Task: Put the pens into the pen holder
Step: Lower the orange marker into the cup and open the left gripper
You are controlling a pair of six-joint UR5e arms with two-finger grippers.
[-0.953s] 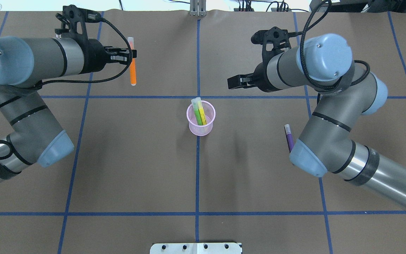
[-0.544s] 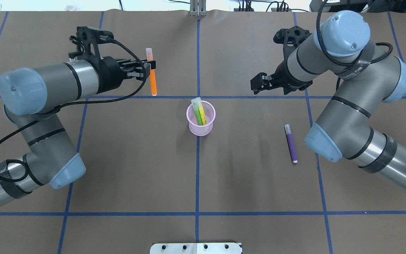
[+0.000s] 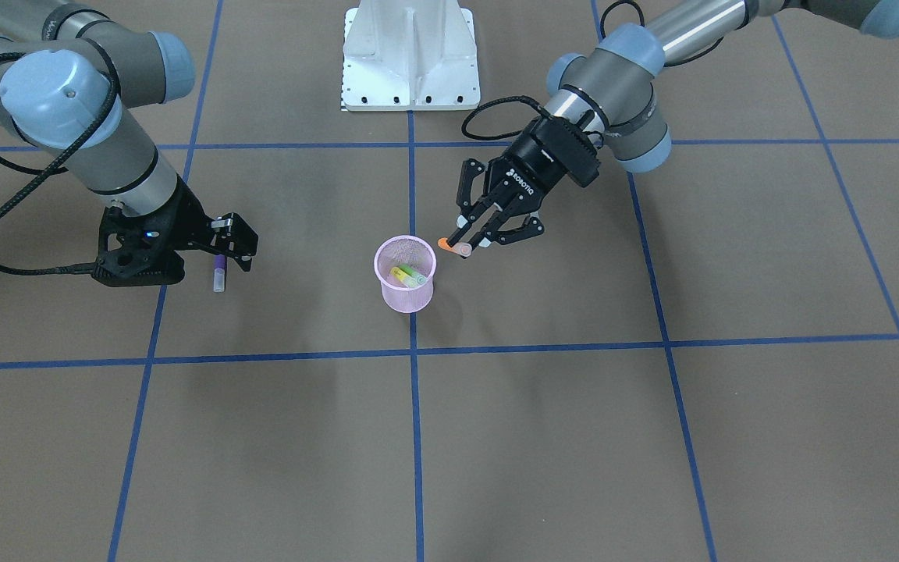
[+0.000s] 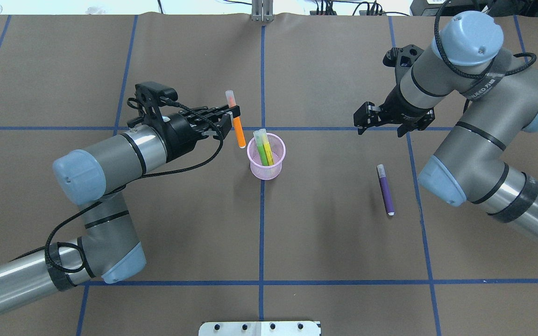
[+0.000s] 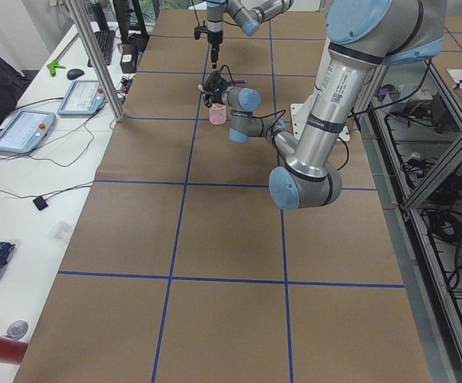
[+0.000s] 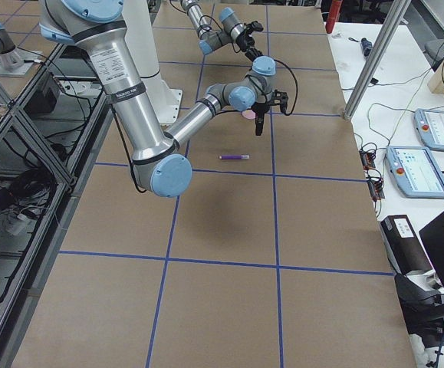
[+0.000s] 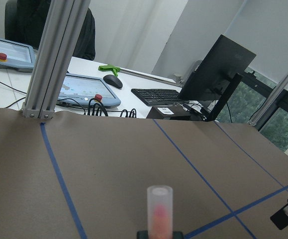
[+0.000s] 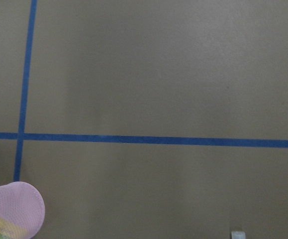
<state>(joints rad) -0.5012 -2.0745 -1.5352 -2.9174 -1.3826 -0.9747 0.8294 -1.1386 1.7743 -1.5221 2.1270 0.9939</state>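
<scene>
The pink mesh pen holder [image 4: 265, 173] stands at the table's middle with a green pen [image 4: 262, 147] and a yellow pen [image 4: 269, 153] in it. It also shows in the front view [image 3: 406, 299] and the right wrist view [image 8: 14, 209]. My left gripper [image 4: 232, 115] is shut on the orange pen [image 4: 238, 133], cap up, held in the air just beside the holder's rim. The pen's cap shows in the left wrist view [image 7: 159, 209]. The purple pen [image 4: 385, 189] lies flat to the right. My right gripper [image 4: 381, 125] is open and empty, raised beyond the purple pen.
The robot's white base plate [image 4: 259, 328] sits at the near table edge. Blue tape lines cross the brown table cover. An aluminium post [image 7: 54, 59] stands at the far edge, with desks, a keyboard and a monitor [image 7: 213, 64] behind it.
My left arm has carried the orange pen from the far left to beside the holder. My right arm has swung right and away from the holder, uncovering the rest of the purple pen.
</scene>
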